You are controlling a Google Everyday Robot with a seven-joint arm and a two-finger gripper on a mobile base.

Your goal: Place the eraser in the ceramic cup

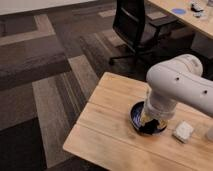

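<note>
The ceramic cup (pixel 136 116) is a dark blue shallow bowl on the wooden table (pixel 107 127), mostly covered by my white arm (pixel 177 82). My gripper (pixel 149 127) hangs high above the table, in view in front of the bowl's right half and looks dark against the glaze. I cannot make out the eraser apart from the gripper; it is hidden or lost in the dark shapes there.
A pale grey-white squarish block (pixel 183 131) lies right of the bowl, and a white object (pixel 210 134) sits at the frame's right edge. A black office chair (pixel 134 25) stands behind the table. A second desk (pixel 192 22) holds a blue disc (pixel 178 10). The floor is carpet.
</note>
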